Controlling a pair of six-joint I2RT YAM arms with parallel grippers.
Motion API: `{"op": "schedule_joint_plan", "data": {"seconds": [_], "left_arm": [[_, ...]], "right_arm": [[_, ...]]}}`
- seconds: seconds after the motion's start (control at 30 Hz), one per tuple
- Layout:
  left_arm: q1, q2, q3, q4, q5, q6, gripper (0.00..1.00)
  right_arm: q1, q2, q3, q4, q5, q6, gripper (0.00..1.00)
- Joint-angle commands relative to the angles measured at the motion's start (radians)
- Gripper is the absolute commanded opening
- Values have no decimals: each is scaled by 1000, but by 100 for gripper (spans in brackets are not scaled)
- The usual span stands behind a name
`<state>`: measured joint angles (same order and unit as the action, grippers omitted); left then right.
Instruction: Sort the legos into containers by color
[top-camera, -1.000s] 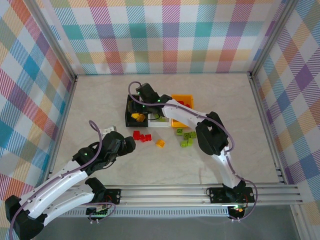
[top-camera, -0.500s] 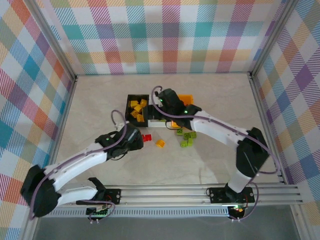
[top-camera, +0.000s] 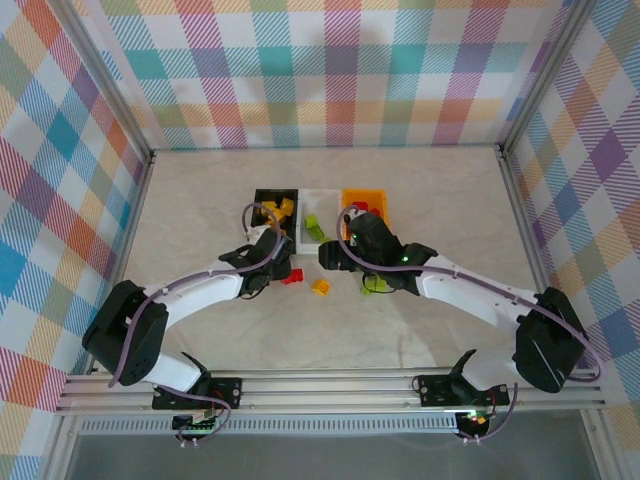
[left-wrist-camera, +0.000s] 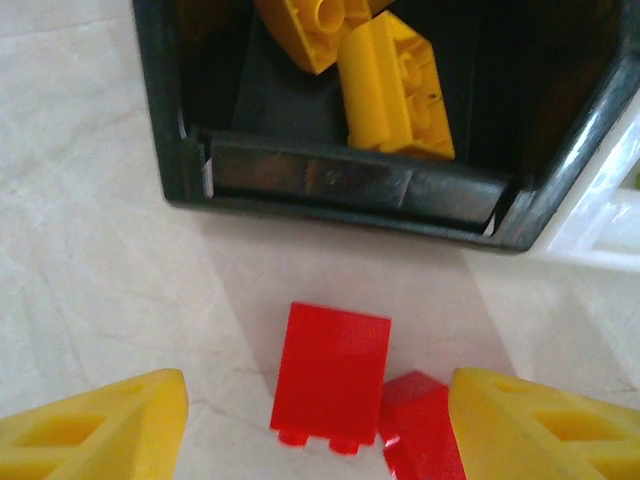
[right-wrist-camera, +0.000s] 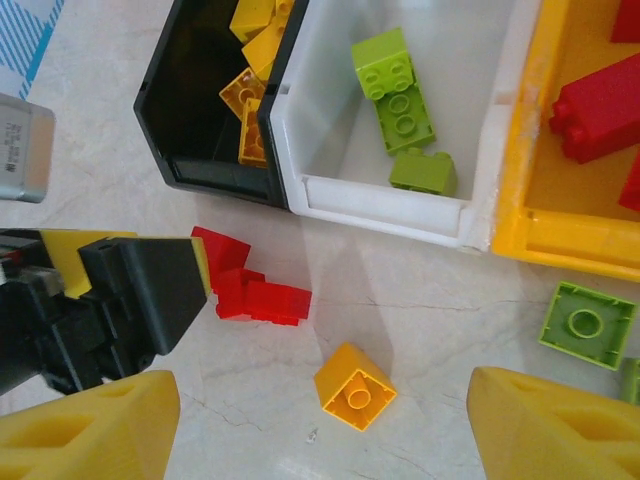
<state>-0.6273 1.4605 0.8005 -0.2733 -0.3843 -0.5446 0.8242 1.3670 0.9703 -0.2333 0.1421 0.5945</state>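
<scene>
Three small rectangular plastic bins stand side by side on the pale marbled desk (right-wrist-camera: 430, 330), and their contents tell us the rule. The black bin (left-wrist-camera: 330, 190) carries yellow-orange studded bricks (left-wrist-camera: 395, 85), the white bin (right-wrist-camera: 380, 200) carries lime green bricks (right-wrist-camera: 395, 85), and the orange-yellow bin (right-wrist-camera: 515, 150) carries red bricks (right-wrist-camera: 600, 105).

Loose pieces wait on the desk in front of the row. Three loose red bricks (left-wrist-camera: 332, 375) lie touching each other just before the black bin. That is the wrong home for them, so we judge they must cross to the orange-yellow bin at the other end. A single yellow-orange brick (right-wrist-camera: 355, 385) sits a little nearer to us. A loose lime green brick (right-wrist-camera: 585, 325) lies hollow side up before the orange-yellow bin.

The left end effector (left-wrist-camera: 318, 425) is low at the desk with its yellow fingers set either side of one red brick, as we would place it for a pinch. Its jaws stand partly apart and grip nothing yet. This red brick sits free between them, and we cannot tell whether the right-hand finger touches the one beside it.

The right end effector (right-wrist-camera: 320, 430) hovers higher, jaws wide and empty. The single yellow-orange brick lies below the gap, and we take it for the likely target.
</scene>
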Motion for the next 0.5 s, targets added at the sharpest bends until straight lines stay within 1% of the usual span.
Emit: {"op": "schedule_joint_plan", "data": {"seconds": [0.0,0.13,0.27,0.33,0.47], "left_arm": [[18,41,28,84,-25,33,69],[21,98,44,88,-35,38,68],[23,133,38,72,-77,13,67],[23,147,27,80,-75,2,64],[23,169,4,80,-92,-24,54]], "right_arm": [[3,-37,-18,6,45,13,76],[2,-63,-49,11,53,21,76],[3,-84,-62,8,59,19,76],[3,-86,-65,-1,64,20,76],[3,-93,-69,-13,71,21,76]]}}
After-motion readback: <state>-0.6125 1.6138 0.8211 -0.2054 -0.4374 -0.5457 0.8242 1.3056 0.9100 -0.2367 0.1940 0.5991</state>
